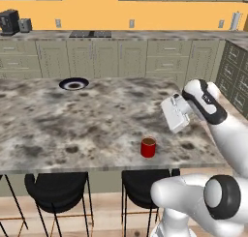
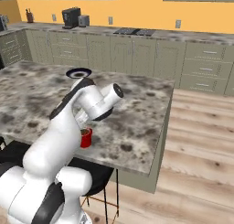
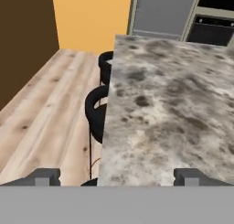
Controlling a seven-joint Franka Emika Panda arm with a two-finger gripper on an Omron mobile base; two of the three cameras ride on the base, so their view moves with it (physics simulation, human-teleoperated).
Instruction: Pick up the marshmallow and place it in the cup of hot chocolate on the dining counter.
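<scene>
Open counter (image 1: 72, 125) surrounds the lone cup (image 1: 148, 147).

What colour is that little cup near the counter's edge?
The cup is red, with dark brown liquid inside; the left base view shows it best.

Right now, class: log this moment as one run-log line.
gripper: open, empty | cup of hot chocolate: upright near dining counter front edge | plate: far side
</scene>
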